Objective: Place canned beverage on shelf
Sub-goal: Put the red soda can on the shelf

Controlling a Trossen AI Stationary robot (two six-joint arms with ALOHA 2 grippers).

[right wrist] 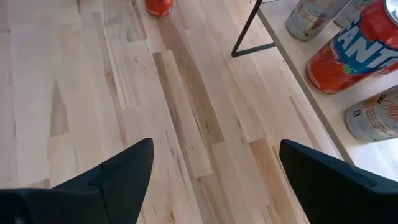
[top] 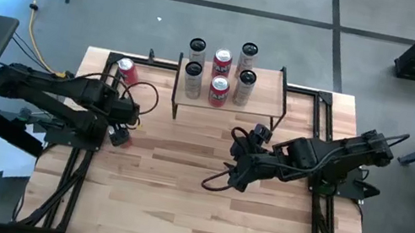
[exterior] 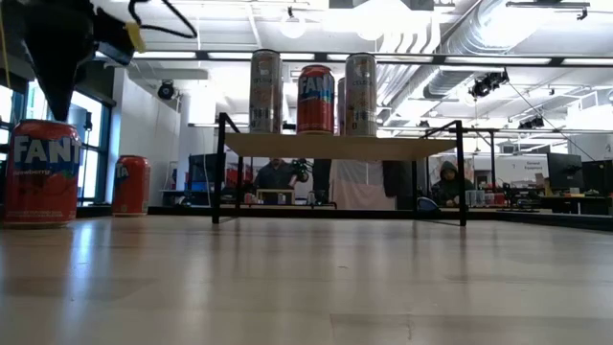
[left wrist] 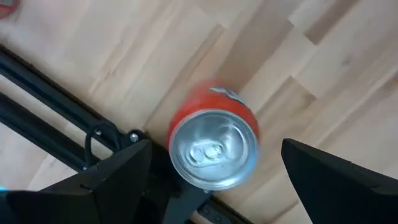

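- a light wooden plank table (top: 202, 193) on a black frame stands on a grey floor, with black equipment cases at the room's far right corner in the high view.
- the low view looks level across the table into an open workshop with exposed ceiling ducts, bright lights and desks; a person in a hood (exterior: 446, 182) sits behind the rack, and others show only partly beyond it.
- the shelf (top: 229, 101), a low rack with a pale plank top and thin black legs, sits at the table's far edge, centre.
- six upright cans crowd its top: four tall silver cans (top: 192, 80) and two red soda cans (top: 218, 89) in the middle column.
- a red soda can with a silver lid (left wrist: 214, 147) stands upright on the table near the left edge, directly below the left hand (left wrist: 211, 180), between its widely spread fingers and apparently untouched.
- another red can (top: 126, 70) stands at the table's far left corner, well apart from the shelf.
- the right hand (right wrist: 211, 168) hovers over bare planks just in front of the shelf, its fingers wide apart and holding nothing.
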